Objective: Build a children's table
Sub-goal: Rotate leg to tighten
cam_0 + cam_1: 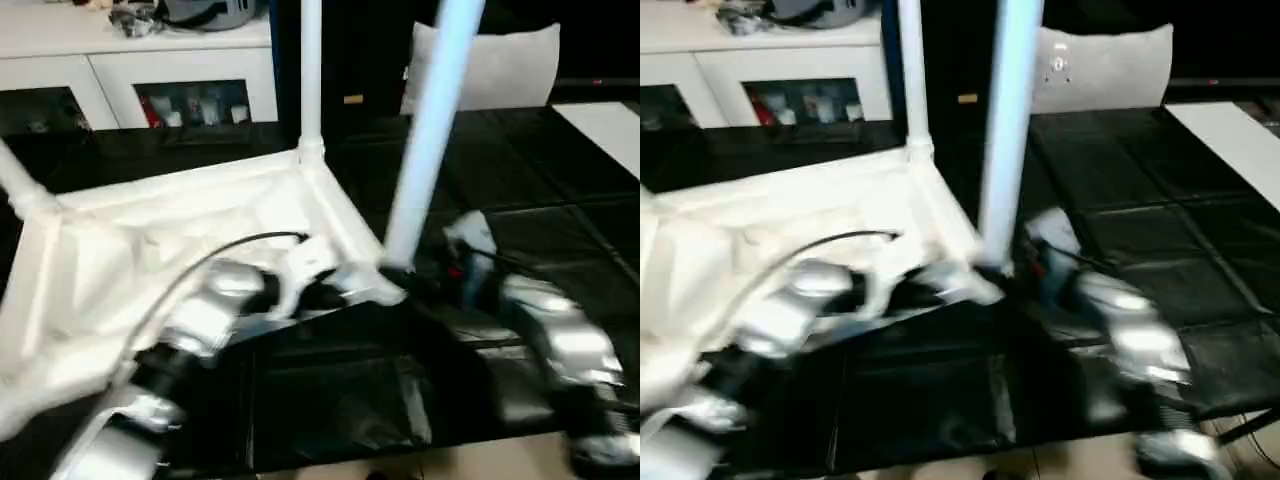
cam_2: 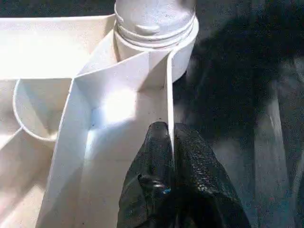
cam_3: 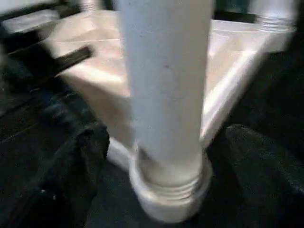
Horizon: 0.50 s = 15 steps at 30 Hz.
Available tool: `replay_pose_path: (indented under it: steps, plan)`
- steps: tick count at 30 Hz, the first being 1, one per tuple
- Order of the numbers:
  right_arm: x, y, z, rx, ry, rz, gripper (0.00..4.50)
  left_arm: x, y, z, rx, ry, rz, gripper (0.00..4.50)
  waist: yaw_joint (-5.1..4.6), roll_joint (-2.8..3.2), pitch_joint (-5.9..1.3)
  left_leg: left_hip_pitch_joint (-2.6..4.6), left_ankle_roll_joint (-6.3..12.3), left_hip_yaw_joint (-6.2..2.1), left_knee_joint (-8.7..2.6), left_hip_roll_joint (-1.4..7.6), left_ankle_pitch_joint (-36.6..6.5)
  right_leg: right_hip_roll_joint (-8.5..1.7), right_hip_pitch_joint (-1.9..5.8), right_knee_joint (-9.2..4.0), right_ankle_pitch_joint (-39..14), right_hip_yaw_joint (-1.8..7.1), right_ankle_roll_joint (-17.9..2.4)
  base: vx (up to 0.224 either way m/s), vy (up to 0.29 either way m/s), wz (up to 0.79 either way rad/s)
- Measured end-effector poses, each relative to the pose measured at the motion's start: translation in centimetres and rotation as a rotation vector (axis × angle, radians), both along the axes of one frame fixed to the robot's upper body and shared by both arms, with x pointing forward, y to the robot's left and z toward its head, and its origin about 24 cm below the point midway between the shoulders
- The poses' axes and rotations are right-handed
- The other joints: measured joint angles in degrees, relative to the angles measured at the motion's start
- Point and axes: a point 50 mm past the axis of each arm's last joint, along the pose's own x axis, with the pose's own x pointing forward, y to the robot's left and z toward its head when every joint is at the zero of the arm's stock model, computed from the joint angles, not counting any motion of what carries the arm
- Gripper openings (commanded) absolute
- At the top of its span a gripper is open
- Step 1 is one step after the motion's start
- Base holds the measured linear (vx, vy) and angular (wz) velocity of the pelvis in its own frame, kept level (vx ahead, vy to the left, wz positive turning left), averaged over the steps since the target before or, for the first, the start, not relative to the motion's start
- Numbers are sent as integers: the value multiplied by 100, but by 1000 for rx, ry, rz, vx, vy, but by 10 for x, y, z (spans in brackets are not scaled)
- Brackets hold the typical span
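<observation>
My left gripper (image 2: 170,135) pinches the tabletop (image 1: 180,230) rim; my right gripper (image 3: 164,156) spread wide around the near leg (image 1: 425,150), apart.

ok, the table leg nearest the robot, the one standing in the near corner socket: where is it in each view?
Left eye: leg rises just right of centre, foot in the near corner socket.
Right eye: leg at centre.
Left wrist: threaded end at top, in the socket.
Right wrist: leg down the middle.
Shared landmark: that corner socket of the tabletop.
</observation>
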Motion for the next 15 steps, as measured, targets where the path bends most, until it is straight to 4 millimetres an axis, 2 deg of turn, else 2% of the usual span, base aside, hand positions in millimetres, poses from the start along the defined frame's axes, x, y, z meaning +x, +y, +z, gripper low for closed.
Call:
replay_pose_path:
  steps: [4, 9, 10, 13, 14, 15]
  plan:
    - [-9, 1, -1, -33, 35, 187, 423, -9, 14, 0, 37, 34, -165, 0, 37, 1, 0, 31, -20, -5, -3, 2, -12, 0, 59, -45, 6, -8, 9, 0, 0, 0]
    - [-15, 6, -1, -40, 38, 320, 423, -15, 30, 2, 92, 46, -300, 0, 172, 0, 0, 60, -21, -5, -1, 5, -12, -7, 96, -56, 10, 15, 20, 0, 0, 0]
    - [-17, 8, -2, -40, 47, 354, 397, -17, 30, 2, 98, 54, -329, 0, 202, 0, 0, 62, -22, -1, -2, 4, -13, -7, 105, -59, 10, 27, 27, 0, 0, 0]
    - [-22, 11, -5, -50, 79, 443, 383, -18, 29, 3, 106, 60, -382, 0, 258, -2, -1, 60, -17, 4, -8, -1, -14, -6, 109, -78, 14, 46, 42, 0, 0, 0]
    - [-23, 12, -6, -50, 84, 457, 353, -19, 29, 3, 108, 60, -390, 0, 264, -2, -1, 57, -13, 4, -8, -4, -13, -5, 109, -76, 14, 54, 44, 0, 0, 0]
    - [-24, 13, -7, -50, 91, 472, 353, -19, 30, 3, 109, 60, -397, 0, 269, -2, -2, 57, -10, 5, -12, -6, -12, -5, 109, -76, 13, 58, 47, 0, 0, 0]
